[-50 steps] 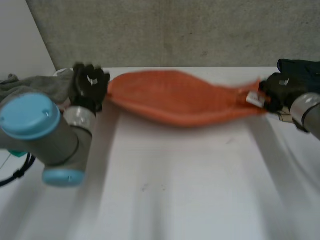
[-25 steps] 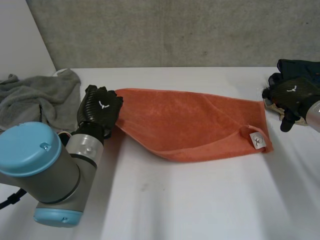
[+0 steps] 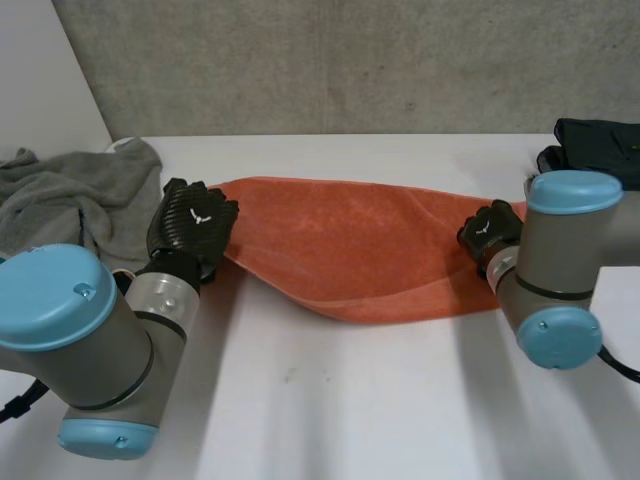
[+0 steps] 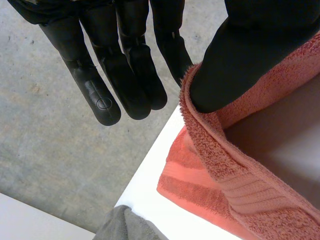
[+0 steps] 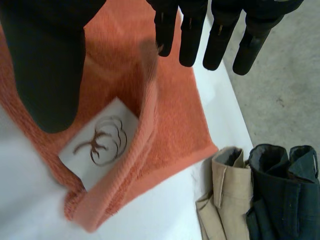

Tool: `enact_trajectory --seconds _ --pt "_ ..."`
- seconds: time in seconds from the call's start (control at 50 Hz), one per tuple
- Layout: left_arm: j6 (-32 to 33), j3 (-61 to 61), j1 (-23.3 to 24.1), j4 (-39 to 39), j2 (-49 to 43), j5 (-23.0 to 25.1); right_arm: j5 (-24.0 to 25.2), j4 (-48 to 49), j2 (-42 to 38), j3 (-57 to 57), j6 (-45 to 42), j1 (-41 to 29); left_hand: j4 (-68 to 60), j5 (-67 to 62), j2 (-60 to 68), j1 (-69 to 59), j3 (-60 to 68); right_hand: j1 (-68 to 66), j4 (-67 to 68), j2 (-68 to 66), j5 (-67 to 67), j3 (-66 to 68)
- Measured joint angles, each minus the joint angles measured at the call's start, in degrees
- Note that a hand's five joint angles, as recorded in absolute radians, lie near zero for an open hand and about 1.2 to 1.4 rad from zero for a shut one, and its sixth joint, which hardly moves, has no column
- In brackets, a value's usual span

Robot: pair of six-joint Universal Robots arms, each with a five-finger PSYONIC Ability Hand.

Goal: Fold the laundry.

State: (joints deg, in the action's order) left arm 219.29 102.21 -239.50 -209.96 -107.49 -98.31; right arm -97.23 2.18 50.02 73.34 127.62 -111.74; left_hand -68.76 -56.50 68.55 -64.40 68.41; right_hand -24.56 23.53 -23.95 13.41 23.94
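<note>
head view | right hand (image 3: 490, 232) back at towel (image 3: 350, 240), unclenched | left hand (image 3: 195, 222) pinching corner

Your left arm (image 3: 70, 340) and right arm (image 3: 560, 260) are thick grey tubes with round light-blue caps, a small screw in each. Toward the towel (image 3: 350, 240), the left hand (image 3: 195, 222) and right hand (image 3: 488, 232) are black, a white mark on each back.

White table (image 3: 350, 400) with an orange towel (image 3: 350, 235); grey cloth (image 3: 70, 195) beyond the towel's left end, dark garment (image 3: 600, 140) and beige garment (image 5: 230, 182) beyond its right.
</note>
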Motion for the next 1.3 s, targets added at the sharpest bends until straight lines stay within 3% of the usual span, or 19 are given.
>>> enact_trajectory --seconds 0.06,0.1,0.16,0.2,0.36,0.38,0.52,0.58,0.72,0.82,0.9,1.0,1.1,1.12,1.2,1.3 --pt "0.0 0.0 -0.1 0.0 0.0 0.0 -1.1 0.3 -2.7 -2.2 -1.8 0.1 0.0 0.0 0.0 0.0 0.0 -13.7 14.4 -14.3 14.7 14.1" --pt "0.0 -0.1 -0.2 -0.1 0.0 0.0 -1.7 0.2 -4.2 -3.7 -2.6 0.2 0.0 0.0 0.0 0.0 0.0 -35.8 36.1 -36.3 36.1 35.6" --pt "0.0 -0.2 -0.4 -0.1 0.0 0.0 -1.9 0.2 -3.7 -4.3 -2.4 0.4 0.0 0.0 0.0 0.0 0.0 -39.2 44.1 -43.4 42.3 43.4" --pt "0.1 -0.2 -0.6 0.0 0.2 0.0 -1.8 0.3 -2.4 -4.0 -1.8 0.5 0.0 0.0 0.0 0.0 0.0 -39.2 44.7 -43.4 42.3 44.0" --pt "0.7 -0.3 -2.2 2.7 5.4 -0.1 2.1 -2.1 15.4 1.1 2.7 2.3 0.0 0.0 0.0 0.0 0.0 -39.2 45.0 -43.4 42.3 44.3" --pt "0.7 -0.3 -2.8 4.5 7.9 0.0 3.6 -5.4 20.0 2.2 2.4 3.5 0.0 0.0 0.0 0.0 0.0 -39.2 45.1 -43.4 42.3 44.3" --pt "0.8 -1.4 -4.8 14.6 18.1 0.5 7.3 -25.6 30.5 3.7 -2.4 10.2 0.0 0.0 0.0 0.0 0.0 -39.2 45.2 -43.4 42.3 44.3" --pt "0.8 -2.4 -5.3 20.5 20.8 0.9 8.8 -32.9 32.4 4.2 -4.1 12.3 0.0 0.0 0.0 0.0 0.0 -39.2 45.2 -43.4 42.3 44.3" --pt "0.8 -3.8 -6.5 30.6 20.4 2.7 12.5 -38.0 32.6 6.2 -5.7 13.7 0.0 0.0 0.0 0.0 0.0 -39.2 45.2 -43.4 42.3 44.3" --pt "1.7 -7.4 -8.7 34.6 8.5 4.4 14.0 -36.8 23.7 5.5 -6.2 13.3 0.0 -0.3 0.0 0.0 0.0 -39.2 45.2 -43.4 42.3 44.3" --pt "3.7 -14.3 -9.7 34.5 -2.1 4.3 12.2 -32.8 16.0 -0.3 -5.4 12.2 0.0 -0.3 0.0 0.0 0.0 -39.2 45.2 -43.4 42.3 44.3" --pt "8.1 -27.0 -9.9 32.4 -12.3 3.6 8.8 -20.4 10.3 -11.1 -2.0 10.0 0.0 -0.3 0.0 0.0 0.0 -39.2 45.2 -43.4 42.3 44.3" --pt "12.5 -40.9 -9.4 20.9 -16.1 3.2 7.6 1.2 10.3 -18.2 4.0 8.5 0.0 -0.3 0.0 0.0 0.0 -39.2 45.2 -43.4 42.3 44.3" --pt "13.4 -43.8 -9.2 15.0 -16.1 3.3 7.7 9.0 11.2 -18.9 5.9 8.3 0.0 -0.3 0.0 0.0 0.0 -39.2 45.2 -43.4 42.3 44.4" --pt "14.2 -47.1 -8.5 -0.3 -13.7 3.5 8.4 24.9 14.0 -18.2 9.0 8.1 0.0 -0.3 0.0 0.0 0.0 -39.2 45.2 -43.4 42.4 44.5" --pt "13.9 -44.9 -7.9 -10.5 -9.7 3.6 9.5 31.8 16.3 -15.5 10.3 7.9 0.0 -1.0 0.0 0.0 0.0 -39.2 45.2 -43.4 43.3 44.5"
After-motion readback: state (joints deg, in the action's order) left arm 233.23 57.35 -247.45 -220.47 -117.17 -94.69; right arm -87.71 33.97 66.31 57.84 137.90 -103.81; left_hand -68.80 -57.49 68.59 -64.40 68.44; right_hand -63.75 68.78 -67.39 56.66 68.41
